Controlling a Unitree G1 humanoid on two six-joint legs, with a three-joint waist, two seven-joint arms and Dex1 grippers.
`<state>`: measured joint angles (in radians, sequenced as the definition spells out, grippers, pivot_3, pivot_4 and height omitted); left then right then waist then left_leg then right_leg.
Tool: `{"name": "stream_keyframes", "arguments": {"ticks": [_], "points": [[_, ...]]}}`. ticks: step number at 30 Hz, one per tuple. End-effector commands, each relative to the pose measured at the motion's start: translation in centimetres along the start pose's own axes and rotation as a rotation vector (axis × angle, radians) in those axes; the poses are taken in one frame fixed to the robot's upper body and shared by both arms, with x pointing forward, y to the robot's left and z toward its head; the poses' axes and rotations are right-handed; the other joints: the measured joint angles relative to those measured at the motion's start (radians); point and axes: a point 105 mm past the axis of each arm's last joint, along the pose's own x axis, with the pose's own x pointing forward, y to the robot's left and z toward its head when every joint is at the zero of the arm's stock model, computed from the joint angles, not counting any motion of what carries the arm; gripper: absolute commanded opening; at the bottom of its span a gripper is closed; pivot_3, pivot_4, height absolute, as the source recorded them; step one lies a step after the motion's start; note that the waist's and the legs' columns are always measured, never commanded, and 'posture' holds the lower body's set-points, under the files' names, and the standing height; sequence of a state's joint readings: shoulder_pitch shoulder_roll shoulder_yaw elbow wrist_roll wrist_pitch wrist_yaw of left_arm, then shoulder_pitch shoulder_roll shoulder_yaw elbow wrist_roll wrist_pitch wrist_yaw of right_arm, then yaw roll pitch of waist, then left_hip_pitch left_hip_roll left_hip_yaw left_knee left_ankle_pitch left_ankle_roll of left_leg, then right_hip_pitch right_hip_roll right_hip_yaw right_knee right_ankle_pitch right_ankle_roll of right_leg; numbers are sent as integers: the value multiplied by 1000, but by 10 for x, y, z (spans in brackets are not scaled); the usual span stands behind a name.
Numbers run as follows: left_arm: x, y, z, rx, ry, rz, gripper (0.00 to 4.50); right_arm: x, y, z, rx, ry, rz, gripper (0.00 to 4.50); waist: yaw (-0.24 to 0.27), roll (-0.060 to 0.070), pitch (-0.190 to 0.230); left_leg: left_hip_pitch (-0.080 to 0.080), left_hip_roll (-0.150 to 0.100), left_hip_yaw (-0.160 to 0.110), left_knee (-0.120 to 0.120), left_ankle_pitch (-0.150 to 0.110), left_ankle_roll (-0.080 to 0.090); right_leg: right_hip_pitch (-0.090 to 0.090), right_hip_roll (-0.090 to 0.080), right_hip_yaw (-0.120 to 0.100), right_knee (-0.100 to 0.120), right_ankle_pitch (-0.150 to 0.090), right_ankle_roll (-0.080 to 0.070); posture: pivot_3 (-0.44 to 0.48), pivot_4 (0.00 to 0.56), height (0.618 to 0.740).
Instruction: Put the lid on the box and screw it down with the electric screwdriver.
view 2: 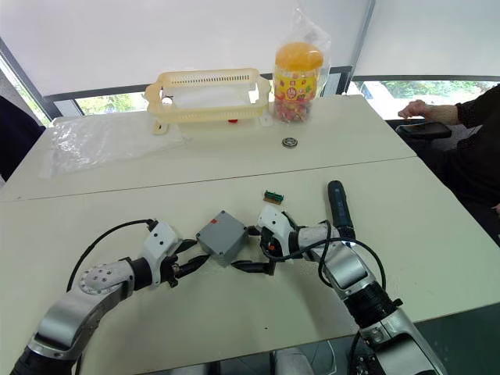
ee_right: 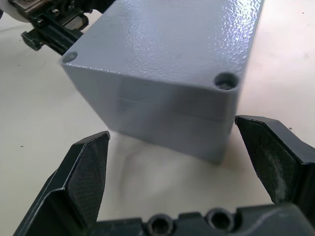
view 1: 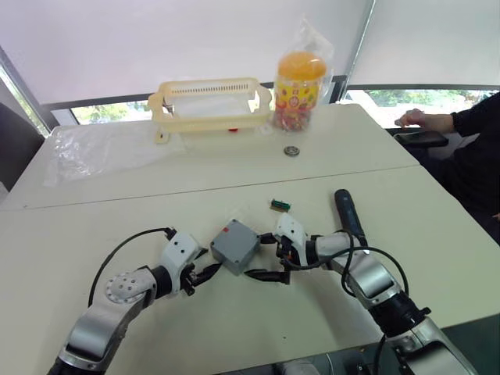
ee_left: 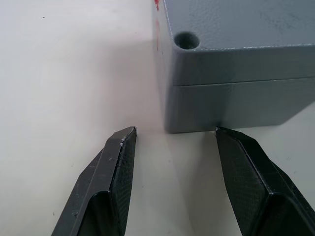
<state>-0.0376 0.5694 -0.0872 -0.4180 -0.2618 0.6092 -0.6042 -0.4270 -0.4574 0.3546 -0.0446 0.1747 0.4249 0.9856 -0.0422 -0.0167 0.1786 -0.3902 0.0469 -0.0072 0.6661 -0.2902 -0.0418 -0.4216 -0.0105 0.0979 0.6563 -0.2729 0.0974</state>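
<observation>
Sat on the counter between both hands: box, lid already on. Left hand and right hand spread open, flanking. Electric screwdriver lay just beyond.

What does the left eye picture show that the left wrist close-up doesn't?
The left eye view takes in the whole table: the electric screwdriver lying beside the right gripper, a cream basket, an orange-capped jar, a plastic bag and a person's hand. The left wrist view adds detail: the seam where the lid sits on the box, and a corner screw hole. Both show the grey box and the open left gripper just short of it.
</observation>
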Motion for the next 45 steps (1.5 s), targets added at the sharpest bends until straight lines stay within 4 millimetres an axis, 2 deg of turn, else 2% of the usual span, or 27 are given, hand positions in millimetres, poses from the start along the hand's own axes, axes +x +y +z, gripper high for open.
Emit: {"name": "stream_keyframes", "arguments": {"ticks": [1, 12, 24, 35, 40, 43, 45], "points": [[3, 8, 12, 51, -19, 35, 2569, 3, 23, 14, -26, -41, 56, 4449, 1, 0, 0, 0, 0, 0, 0, 0, 0, 0, 0, 0, 0, 0, 0, 0, 150, 740], [9, 12, 26, 77, -48, 32, 2569, 0, 37, 13, 32, -35, 32, 4449, -1, 0, 0, 0, 0, 0, 0, 0, 0, 0, 0, 0, 0, 0, 0, 0, 150, 740], [2, 8, 19, 65, -29, -9, 2569, -3, 29, 12, 37, -27, -10, 4449, -1, 0, 0, 0, 0, 0, 0, 0, 0, 0, 0, 0, 0, 0, 0, 0, 150, 740], [7, 0, 22, 79, -40, -34, 2569, -10, 22, 12, 34, -27, -43, 4449, 0, 0, 0, 0, 0, 0, 0, 0, 0, 0, 0, 0, 0, 0, 0, 0, 150, 740], [5, 4, 22, 86, -37, -29, 2569, -17, 20, 12, 37, -28, -67, 4449, 0, 0, 0, 0, 0, 0, 0, 0, 0, 0, 0, 0, 0, 0, 0, 0, 150, 740], [0, 15, 23, 98, -30, 0, 2569, -27, 19, 14, 46, -30, -85, 4449, 0, 0, 0, 0, 0, 0, 0, 0, 0, 0, 0, 0, 0, 0, 0, 0, 150, 740], [-8, 30, 25, 91, -32, 28, 2569, -38, 20, 21, 54, -42, -92, 4449, 1, 0, 0, 0, 0, 0, 0, 0, 0, 0, 0, 0, 0, 0, 0, 0, 150, 740]]}}
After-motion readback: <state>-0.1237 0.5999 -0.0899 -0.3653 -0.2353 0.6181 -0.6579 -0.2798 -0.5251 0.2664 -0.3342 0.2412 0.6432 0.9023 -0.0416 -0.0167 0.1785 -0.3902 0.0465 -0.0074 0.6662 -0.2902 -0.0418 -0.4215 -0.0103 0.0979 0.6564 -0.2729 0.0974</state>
